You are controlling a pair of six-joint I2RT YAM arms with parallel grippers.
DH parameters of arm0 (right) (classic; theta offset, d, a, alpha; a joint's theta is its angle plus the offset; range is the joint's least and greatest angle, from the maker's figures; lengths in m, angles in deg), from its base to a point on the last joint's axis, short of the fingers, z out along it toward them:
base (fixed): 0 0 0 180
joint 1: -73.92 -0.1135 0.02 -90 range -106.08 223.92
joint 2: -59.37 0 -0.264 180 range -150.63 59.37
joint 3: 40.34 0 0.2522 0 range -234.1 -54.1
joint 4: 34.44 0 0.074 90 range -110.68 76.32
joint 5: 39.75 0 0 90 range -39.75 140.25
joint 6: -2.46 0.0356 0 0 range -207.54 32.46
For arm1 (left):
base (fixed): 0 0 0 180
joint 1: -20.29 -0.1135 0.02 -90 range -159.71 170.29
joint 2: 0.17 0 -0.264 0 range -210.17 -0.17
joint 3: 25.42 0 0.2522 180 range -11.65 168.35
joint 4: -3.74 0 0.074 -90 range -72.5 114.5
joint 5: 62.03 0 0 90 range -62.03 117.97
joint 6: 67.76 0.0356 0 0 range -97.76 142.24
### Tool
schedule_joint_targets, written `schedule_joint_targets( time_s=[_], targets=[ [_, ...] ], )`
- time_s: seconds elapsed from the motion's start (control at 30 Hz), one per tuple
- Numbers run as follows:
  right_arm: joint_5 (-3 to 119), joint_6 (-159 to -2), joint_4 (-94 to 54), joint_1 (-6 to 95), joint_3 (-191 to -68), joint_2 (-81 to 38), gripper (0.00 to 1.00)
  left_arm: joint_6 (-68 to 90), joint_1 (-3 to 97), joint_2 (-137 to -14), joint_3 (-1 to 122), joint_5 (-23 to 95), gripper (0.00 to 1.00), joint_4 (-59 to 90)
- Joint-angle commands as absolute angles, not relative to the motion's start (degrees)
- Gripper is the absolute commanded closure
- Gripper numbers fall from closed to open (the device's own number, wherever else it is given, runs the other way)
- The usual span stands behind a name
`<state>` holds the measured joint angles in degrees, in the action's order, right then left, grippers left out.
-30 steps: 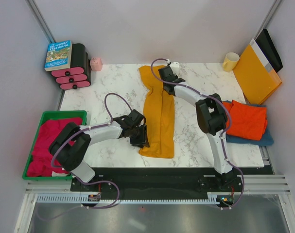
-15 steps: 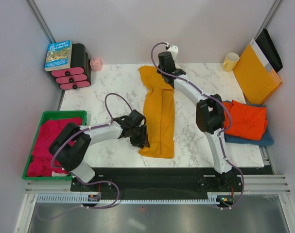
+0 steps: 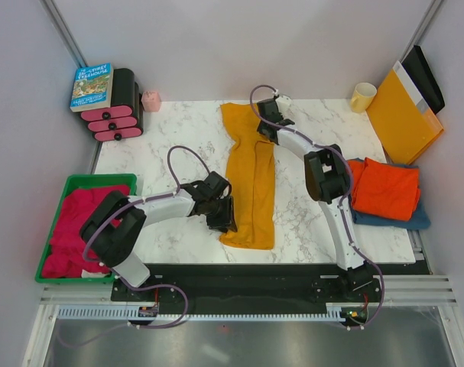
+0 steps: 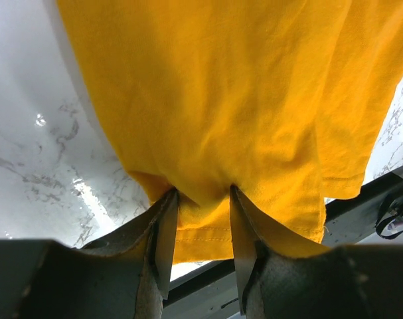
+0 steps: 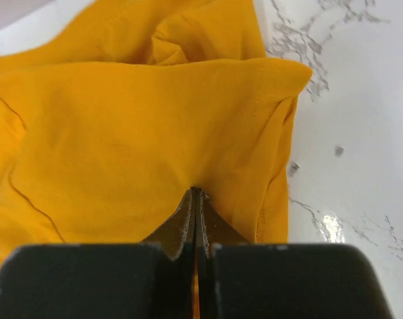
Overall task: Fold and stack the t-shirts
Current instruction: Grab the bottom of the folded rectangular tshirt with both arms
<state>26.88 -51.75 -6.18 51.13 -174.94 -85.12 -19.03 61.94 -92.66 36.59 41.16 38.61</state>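
Observation:
The mustard-yellow t-shirt (image 3: 251, 180) lies folded into a long strip down the middle of the marble table (image 3: 163, 145). My left gripper (image 3: 224, 220) is at its near left corner. In the left wrist view the jaws (image 4: 201, 191) stand narrowly apart, around a bunch of cloth near the hem (image 4: 201, 236). My right gripper (image 3: 266, 131) is at the shirt's far right edge. In the right wrist view it (image 5: 196, 193) is shut on a pinch of the yellow cloth (image 5: 121, 133). The orange-red t-shirt (image 3: 384, 187) lies folded on the blue t-shirt (image 3: 415, 220) at the right.
A green bin (image 3: 102, 182) with red cloth (image 3: 75, 229) stands at the left. A book (image 3: 92, 86) on black-and-pink drawers (image 3: 117, 118) and a pink cup (image 3: 150, 100) are at the far left. A yellow mug (image 3: 362, 96) and an orange envelope (image 3: 403, 115) are at the far right.
My right gripper rose above the shirt's far end, then came back down onto its far right edge. The left gripper has stayed at the near corner.

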Motion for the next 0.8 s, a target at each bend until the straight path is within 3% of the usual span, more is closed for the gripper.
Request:
schedule_joint_targets(
  time_s=[0.0, 0.13, 0.33, 0.47, 0.53, 0.63, 0.67, 0.73, 0.77],
  targets=[
    [30.5, -50.2, -6.5, 51.6, -173.1, -81.8, 0.96, -17.0, 62.5, -95.8, 38.2, 41.5, 0.55, 39.3],
    [32.7, -53.9, -8.8, 51.3, -174.0, -81.7, 0.85, -17.6, 62.6, -94.9, 37.8, 40.6, 0.55, 39.0],
    [33.5, -55.3, -22.7, 50.9, -165.0, -68.7, 0.37, -18.1, 62.5, -84.6, 35.5, 32.7, 0.45, 38.3],
    [30.4, -58.2, -17.7, 49.2, -164.9, -61.5, 0.29, -17.6, 62.6, -78.0, 35.1, 29.9, 0.43, 39.3],
    [29.7, -57.3, -12.0, 48.0, -162.2, -55.9, 0.28, -17.0, 62.6, -74.8, 35.1, 29.1, 0.43, 39.9],
    [28.2, -54.9, -9.8, 45.4, -148.0, -45.1, 0.39, -16.5, 62.6, -72.1, 34.5, 28.2, 0.44, 41.8],
    [28.2, -55.0, -9.7, 44.3, -140.0, -42.3, 0.49, -16.3, 62.6, -71.8, 33.5, 28.1, 0.44, 42.1],
    [25.7, -55.1, -8.0, 40.3, -133.2, -35.5, 0.56, -17.0, 62.6, -71.4, 32.4, 28.1, 0.44, 42.1],
    [25.3, -53.9, -6.5, 38.9, -127.9, -33.7, 0.67, -17.2, 62.6, -71.4, 31.2, 28.1, 0.44, 41.9]
  ],
)
